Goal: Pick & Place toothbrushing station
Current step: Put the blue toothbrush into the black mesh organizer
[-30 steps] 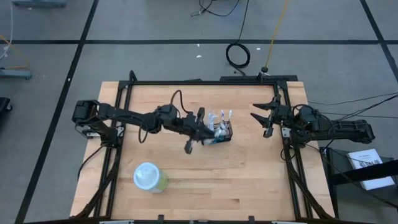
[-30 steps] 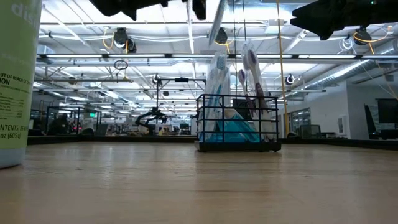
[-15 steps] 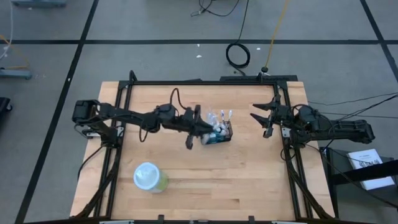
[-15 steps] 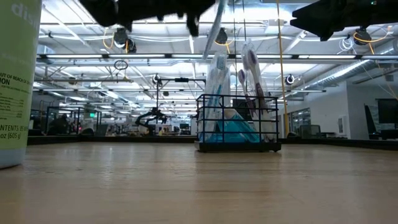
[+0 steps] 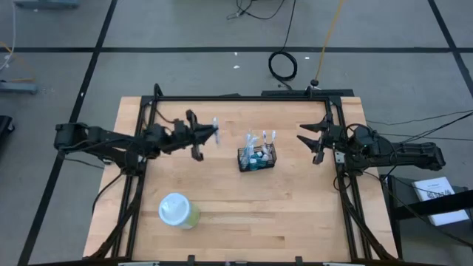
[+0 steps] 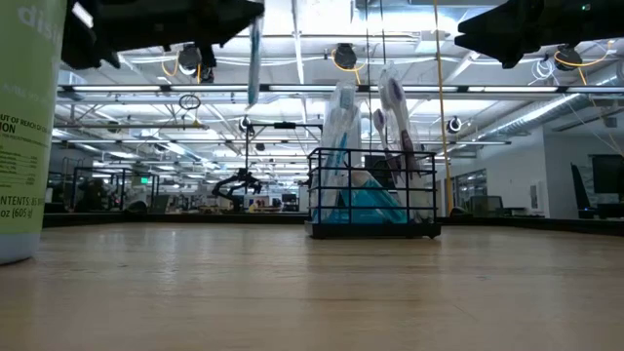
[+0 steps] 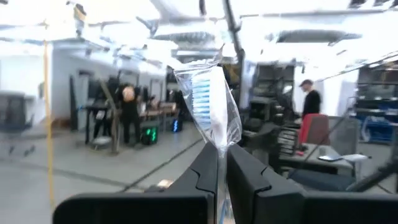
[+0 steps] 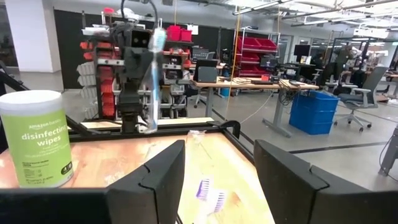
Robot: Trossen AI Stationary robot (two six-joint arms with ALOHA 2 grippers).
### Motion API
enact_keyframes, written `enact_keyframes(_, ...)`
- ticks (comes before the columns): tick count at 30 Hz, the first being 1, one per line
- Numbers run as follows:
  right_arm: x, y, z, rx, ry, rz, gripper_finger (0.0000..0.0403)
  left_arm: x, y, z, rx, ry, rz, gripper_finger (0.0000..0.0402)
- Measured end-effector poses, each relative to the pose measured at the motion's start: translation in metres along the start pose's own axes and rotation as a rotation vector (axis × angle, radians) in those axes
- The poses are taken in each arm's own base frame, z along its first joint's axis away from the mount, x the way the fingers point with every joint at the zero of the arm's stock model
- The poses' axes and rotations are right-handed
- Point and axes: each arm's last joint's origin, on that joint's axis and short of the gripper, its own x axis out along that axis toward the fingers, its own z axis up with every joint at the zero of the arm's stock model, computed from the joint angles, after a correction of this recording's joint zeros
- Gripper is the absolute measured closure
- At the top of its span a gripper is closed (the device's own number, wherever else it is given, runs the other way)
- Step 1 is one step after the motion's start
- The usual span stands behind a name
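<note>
While the left gripper (image 5: pixel 209 137) pinches a wrapped toothbrush (image 7: pixel 208 112) above the table (image 5: pixel 295 199), the right gripper (image 5: pixel 308 144) waits open beside the caddy (image 5: pixel 256 158).

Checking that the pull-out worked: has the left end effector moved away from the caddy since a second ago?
Yes. The left end effector, shut on a wrapped toothbrush, has drawn back toward the table's left side; the caddy now stands clear of it.

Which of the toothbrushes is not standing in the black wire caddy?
The wrapped toothbrush with blue bristles: the shut left gripper holds it in the air, apart from the caddy, where the others stand.
</note>
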Motion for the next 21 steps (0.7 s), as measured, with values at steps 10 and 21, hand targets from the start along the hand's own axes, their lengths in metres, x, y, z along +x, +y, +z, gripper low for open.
enact_keyframes(10, 0.000, 0.000, 0.001, 0.003, -0.008, -0.004, 0.0220, -0.002, -0.004, -0.038, 0.020, -0.057, -0.027, 0.0389)
enact_keyframes(21, 0.000, 0.000, 0.002, 0.005, -0.016, -0.004, 0.0220, 0.050, -0.023, -0.070, -0.033, -0.099, -0.159, 0.0387)
